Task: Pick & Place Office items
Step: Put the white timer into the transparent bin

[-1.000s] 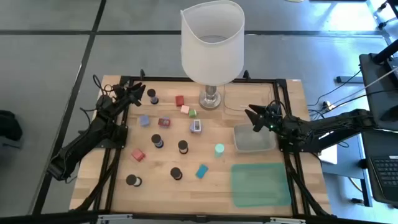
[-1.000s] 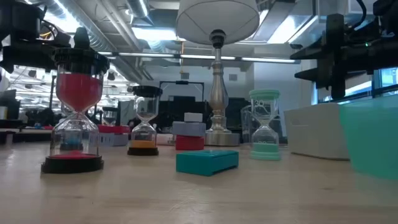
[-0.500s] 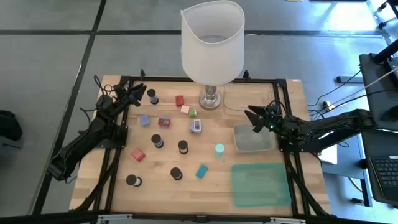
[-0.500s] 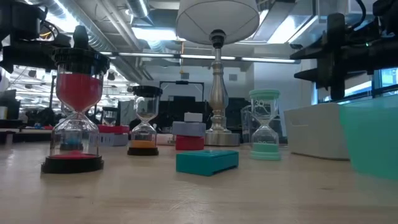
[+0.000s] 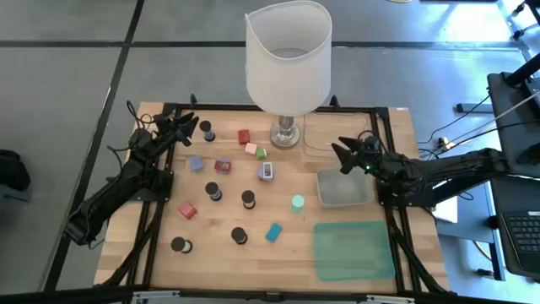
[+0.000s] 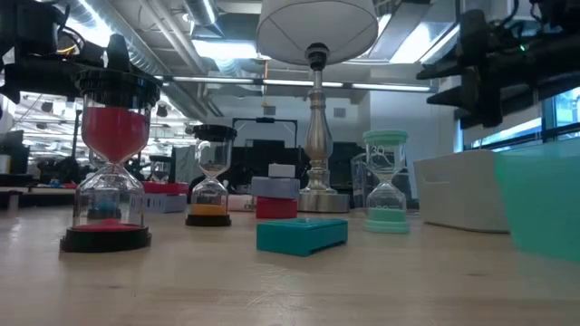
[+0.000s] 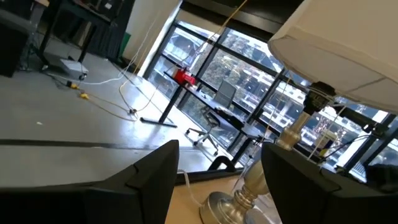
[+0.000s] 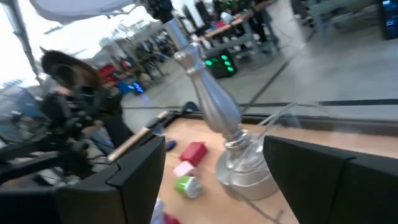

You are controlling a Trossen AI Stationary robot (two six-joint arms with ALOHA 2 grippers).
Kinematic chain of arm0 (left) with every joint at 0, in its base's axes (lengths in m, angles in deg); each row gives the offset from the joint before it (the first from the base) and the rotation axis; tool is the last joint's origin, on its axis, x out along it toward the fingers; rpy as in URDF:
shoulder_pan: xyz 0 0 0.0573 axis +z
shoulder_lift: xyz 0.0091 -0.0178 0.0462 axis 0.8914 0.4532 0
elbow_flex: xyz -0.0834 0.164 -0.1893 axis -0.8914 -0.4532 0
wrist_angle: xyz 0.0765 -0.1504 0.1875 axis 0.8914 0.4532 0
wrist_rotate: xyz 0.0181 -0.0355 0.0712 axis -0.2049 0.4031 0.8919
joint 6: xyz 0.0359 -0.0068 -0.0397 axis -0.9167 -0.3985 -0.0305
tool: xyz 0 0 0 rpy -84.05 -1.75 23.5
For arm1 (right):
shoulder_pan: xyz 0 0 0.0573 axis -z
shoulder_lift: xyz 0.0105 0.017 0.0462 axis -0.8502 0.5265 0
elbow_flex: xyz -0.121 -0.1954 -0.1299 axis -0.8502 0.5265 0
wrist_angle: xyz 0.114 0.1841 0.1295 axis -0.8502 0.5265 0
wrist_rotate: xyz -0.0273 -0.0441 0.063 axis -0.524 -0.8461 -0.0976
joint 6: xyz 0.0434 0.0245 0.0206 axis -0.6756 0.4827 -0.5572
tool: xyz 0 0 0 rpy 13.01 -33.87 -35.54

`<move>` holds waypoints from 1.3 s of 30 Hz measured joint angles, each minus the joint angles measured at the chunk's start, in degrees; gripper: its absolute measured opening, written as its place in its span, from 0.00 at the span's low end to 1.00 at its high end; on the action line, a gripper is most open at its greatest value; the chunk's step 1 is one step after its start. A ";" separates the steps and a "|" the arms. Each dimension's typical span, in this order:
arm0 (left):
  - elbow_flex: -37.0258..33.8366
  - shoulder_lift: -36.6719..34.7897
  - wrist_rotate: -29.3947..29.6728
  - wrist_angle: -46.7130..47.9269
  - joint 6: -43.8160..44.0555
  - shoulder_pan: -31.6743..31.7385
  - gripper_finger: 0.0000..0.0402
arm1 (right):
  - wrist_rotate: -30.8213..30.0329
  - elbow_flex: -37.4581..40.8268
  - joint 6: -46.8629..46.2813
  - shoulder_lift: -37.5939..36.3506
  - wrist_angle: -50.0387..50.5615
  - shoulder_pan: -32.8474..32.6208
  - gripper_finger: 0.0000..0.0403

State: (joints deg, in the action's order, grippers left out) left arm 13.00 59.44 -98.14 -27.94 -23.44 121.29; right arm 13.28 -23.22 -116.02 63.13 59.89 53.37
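while both arms wait up high, the little office items (image 5: 222, 165) sit spread over the middle of the tabletop (image 5: 354, 290).
the right gripper (image 5: 340, 152) hangs open and empty near the right edge, over the far rim of the grey tray (image 5: 343, 187), maybe to drop things there. the left gripper (image 5: 187, 125) hangs open and empty by the far left corner, close to a black round piece (image 5: 207, 129).

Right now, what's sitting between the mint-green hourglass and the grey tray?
Nothing: in the high view, bare wood separates the mint-green hourglass from the grey tray.
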 joint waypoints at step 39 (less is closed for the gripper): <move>0.22 0.00 0.46 -0.24 -12.50 -0.02 0.56 | 19.55 -43.37 -23.09 42.68 30.28 4.77 0.68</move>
State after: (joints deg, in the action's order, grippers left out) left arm 13.21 59.44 -97.68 -28.18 -35.94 121.27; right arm 32.83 -66.59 -139.11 105.81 90.16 58.14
